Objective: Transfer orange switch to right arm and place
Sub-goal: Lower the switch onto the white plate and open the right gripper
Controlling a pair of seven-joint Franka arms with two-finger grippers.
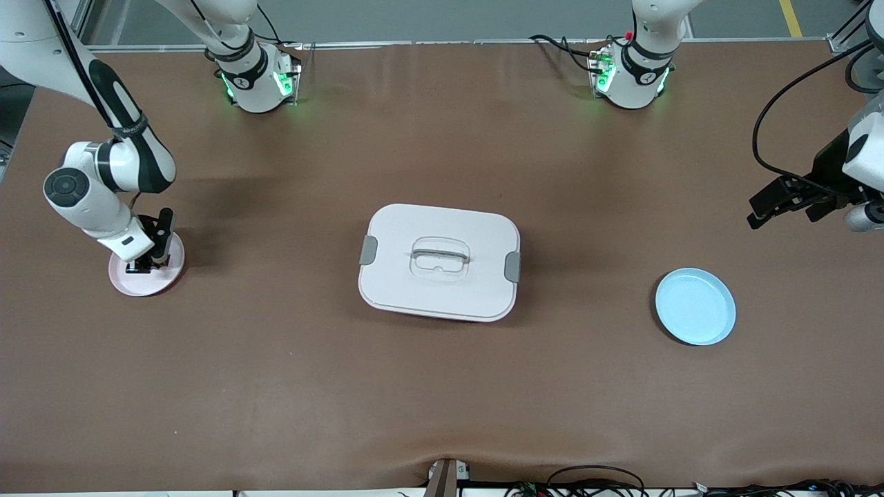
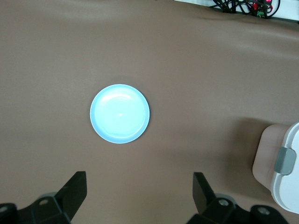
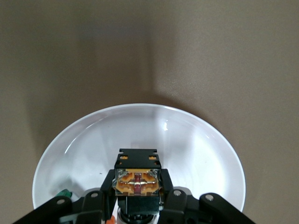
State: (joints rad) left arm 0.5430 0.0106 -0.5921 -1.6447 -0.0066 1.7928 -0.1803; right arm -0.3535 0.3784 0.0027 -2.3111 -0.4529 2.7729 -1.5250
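One risk is looming: the right gripper (image 3: pixel 138 198), clamping the orange switch (image 3: pixel 138 179) just over the pink plate (image 1: pixel 131 283), may be tipping it on release, while the left gripper (image 2: pixel 140 196) is waiting with fingers apart.

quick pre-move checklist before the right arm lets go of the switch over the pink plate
1. Right gripper shut on the orange switch: ok, fingers clamp it on both sides.
2. Switch over the pink plate: ok, the right wrist view shows it inside the rim.
3. Switch resting on the plate floor: cannot tell, the contact is hidden.
4. Drop spot free: not ok, a small green bit lies in the plate beside the gripper.
5. Left gripper out of the way: ok, open, waiting at the left arm's end above the blue plate.
6. White lidded box out of the path: ok, mid-table, apart from both plates.
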